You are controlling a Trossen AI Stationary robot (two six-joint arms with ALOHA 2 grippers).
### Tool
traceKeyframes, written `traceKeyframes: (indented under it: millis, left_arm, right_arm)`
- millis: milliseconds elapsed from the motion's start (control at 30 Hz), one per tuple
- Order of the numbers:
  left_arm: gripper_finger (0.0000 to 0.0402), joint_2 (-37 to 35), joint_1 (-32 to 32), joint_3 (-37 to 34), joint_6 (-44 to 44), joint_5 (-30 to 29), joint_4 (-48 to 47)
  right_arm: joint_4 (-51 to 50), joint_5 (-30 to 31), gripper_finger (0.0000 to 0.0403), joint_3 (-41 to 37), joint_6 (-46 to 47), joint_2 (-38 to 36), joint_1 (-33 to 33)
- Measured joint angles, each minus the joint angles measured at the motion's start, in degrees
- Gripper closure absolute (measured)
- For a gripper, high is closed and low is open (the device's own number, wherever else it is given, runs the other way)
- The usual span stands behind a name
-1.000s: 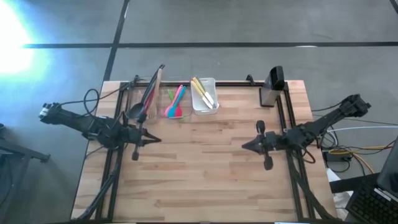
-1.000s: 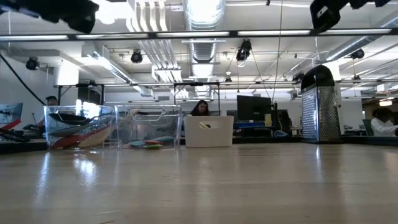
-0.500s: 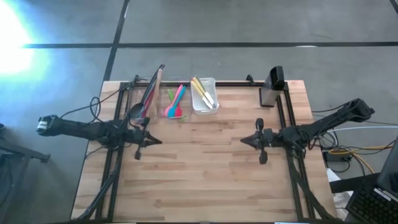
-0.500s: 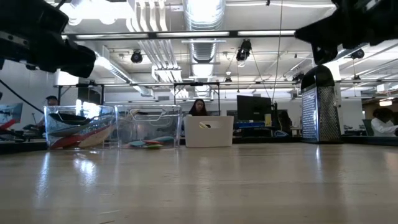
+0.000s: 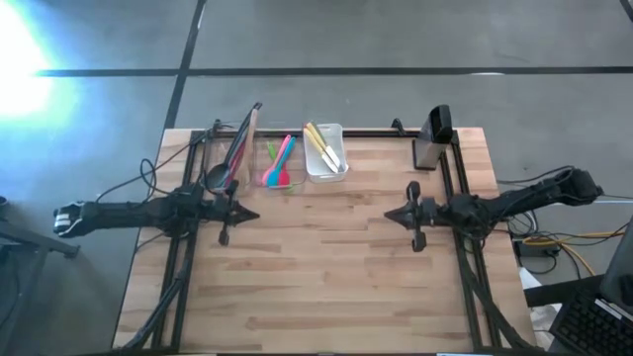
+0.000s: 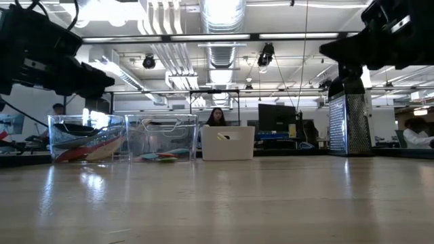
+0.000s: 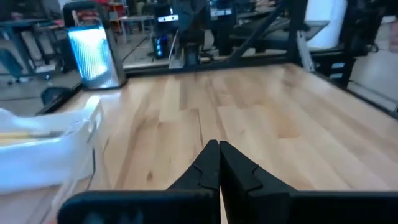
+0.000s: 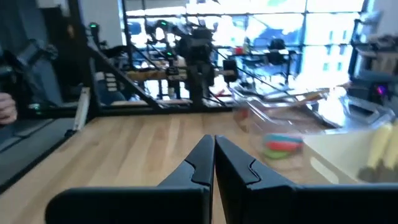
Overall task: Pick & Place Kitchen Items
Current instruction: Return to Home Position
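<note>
Left end effector and right end effector: fingers pressed together, empty, above light wooden tabletop; pink and teal long-handled utensils lie in clear plastic bin, well apart from both

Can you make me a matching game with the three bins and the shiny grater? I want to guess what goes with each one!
Things:
1. left clear bin
2. middle clear bin
3. white bin
4. metal box grater

Matches:
A. yellow utensils inside
B. stands by itself near the table's right side
C. black spoon inside
D. pink and teal utensils inside

Pairs: 1-C, 2-D, 3-A, 4-B.
</note>
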Motion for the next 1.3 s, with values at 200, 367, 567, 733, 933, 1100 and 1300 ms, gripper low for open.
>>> traceKeyframes:
  millis: [200,367,567,733,933,1100,1300]
  left_arm:
    - [0.0380,0.04,0.29,-0.02,-3.16,-3.24,-3.44]
    - [0.0374,0.11,0.27,-0.04,-5.11,-3.24,-3.95]
    - [0.0376,-0.18,0.27,-0.07,-5.22,-3.25,-4.02]
    - [0.0372,-4.53,0.27,-0.09,-5.24,-3.27,-6.45]
    - [0.0372,-11.30,0.27,-0.11,-5.24,-3.57,-9.62]
    - [0.0374,-15.72,0.27,-0.12,-5.24,-3.70,-9.94]
    - [0.0372,-19.19,0.22,-0.15,-5.24,-3.68,-9.98]
  right_arm:
    - [-2.56,2.97,0.0394,-0.13,6.86,0.11,-1.58]
    - [-2.99,2.85,0.0394,-0.13,6.64,0.15,-1.54]
    - [-3.82,2.85,0.0394,-0.13,6.57,-0.39,-1.47]
    - [-6.89,2.83,0.0394,-0.37,6.45,-6.02,-1.42]
    - [-8.83,2.85,0.0394,-1.10,6.44,-13.03,-1.43]
    - [-12.02,2.89,0.0394,-1.12,6.44,-18.56,-1.86]
    - [-21.94,2.87,0.0394,-1.12,6.49,-26.46,-2.10]
